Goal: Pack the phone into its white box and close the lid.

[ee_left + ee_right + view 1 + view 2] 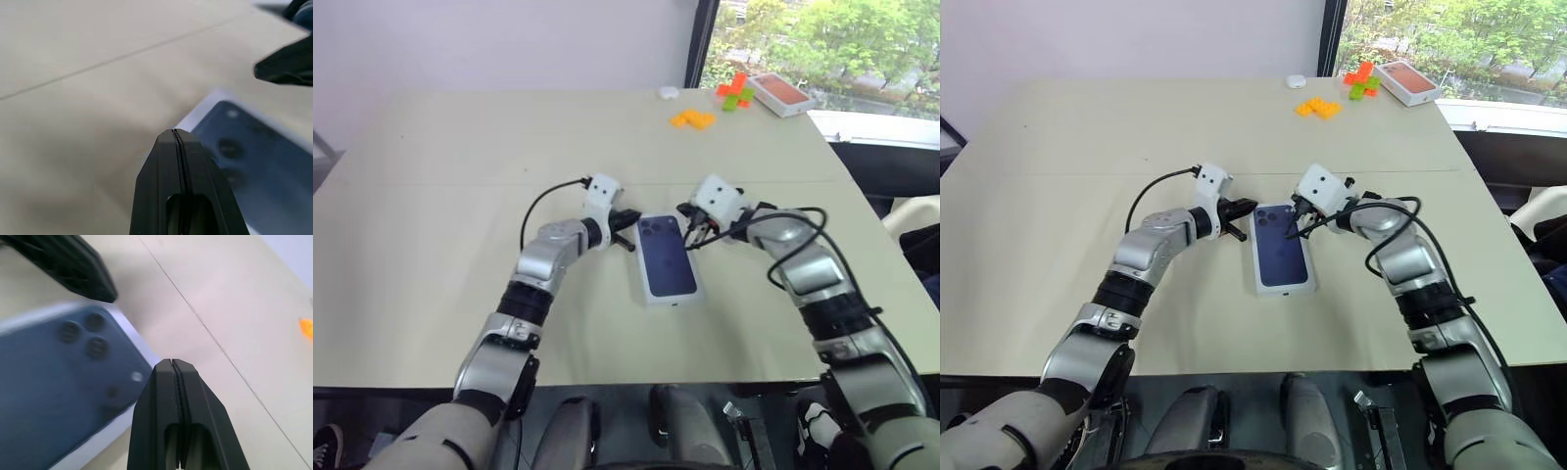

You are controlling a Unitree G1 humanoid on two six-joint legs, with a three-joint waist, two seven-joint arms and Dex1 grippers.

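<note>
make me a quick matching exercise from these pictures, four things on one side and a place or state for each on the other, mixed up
Things:
1. lid
2. left gripper
3. orange-topped box
4. orange blocks

Places or states:
a. far right corner of the table, by the window
b. shut, at the lid's far left corner
c. mid-table between both arms, phone picture facing up
d. loose on the far side of the table, nearer than the orange-topped box

Pairs: 1-c, 2-b, 3-a, 4-d
</note>
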